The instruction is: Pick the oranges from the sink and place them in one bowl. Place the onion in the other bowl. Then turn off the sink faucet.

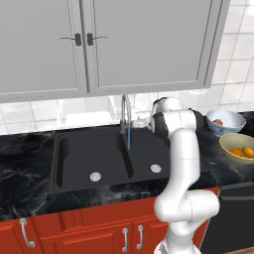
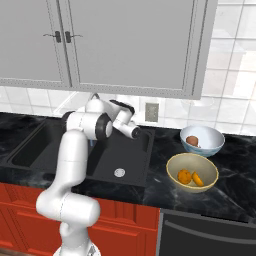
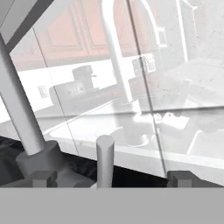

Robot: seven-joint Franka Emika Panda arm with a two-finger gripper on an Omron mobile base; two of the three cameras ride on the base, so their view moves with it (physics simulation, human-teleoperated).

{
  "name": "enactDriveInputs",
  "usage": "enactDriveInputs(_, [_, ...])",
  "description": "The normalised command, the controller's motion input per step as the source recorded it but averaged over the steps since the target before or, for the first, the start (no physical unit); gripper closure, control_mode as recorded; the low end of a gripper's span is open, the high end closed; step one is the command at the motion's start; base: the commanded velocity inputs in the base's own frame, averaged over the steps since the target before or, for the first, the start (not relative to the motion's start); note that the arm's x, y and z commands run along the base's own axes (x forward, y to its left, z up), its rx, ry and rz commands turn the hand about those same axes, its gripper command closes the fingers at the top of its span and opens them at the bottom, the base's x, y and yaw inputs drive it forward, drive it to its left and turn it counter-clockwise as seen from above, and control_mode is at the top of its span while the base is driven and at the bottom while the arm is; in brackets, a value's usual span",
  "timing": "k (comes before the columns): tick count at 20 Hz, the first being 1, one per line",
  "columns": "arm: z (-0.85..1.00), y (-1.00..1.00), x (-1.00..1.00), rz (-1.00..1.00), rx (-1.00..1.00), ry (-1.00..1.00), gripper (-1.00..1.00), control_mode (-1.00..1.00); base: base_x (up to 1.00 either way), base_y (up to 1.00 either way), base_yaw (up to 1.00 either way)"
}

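Two small round bright orange fruits (image 2: 190,177) lay in one wide shallow yellow-tan bowl (image 2: 204,166). One dull reddish-brown onion (image 2: 192,140) sat in one rounded pale blue-white bowl (image 2: 213,139). One black double sink (image 1: 74,158) held two basins, each with one round white-grey drain, two drains in all. One slim silver gooseneck faucet (image 1: 124,110) stood behind it. Two grey upper cabinet doors (image 1: 44,44) carried two dark handles.

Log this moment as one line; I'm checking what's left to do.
oranges: in yellow-tan bowl | onion: in blue-white bowl | faucet: water running | claw: open at lever
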Motion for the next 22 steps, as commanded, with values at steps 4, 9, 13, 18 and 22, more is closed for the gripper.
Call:
enactDriveInputs(4, [0.00,0.08,0.15,0.00,0.00,0.00,-1.00,-1.00,0.00,0.00,0.00])
enactDriveInputs(9, [-0.05,0.00,0.15,0.00,0.00,0.00,-1.00,-1.00,0.00,0.00,0.00])
enactDriveInputs(13, [-0.11,0.00,0.14,0.00,0.00,0.00,-1.00,-1.00,0.00,0.00,0.00])
enactDriveInputs(18, [-0.14,0.00,0.16,0.00,0.00,0.00,-1.00,-1.00,0.00,0.00,0.00])
enactDriveInputs(22, [-0.07,0.00,0.27,0.00,0.00,0.00,-1.00,-1.00,0.00,0.00,0.00])
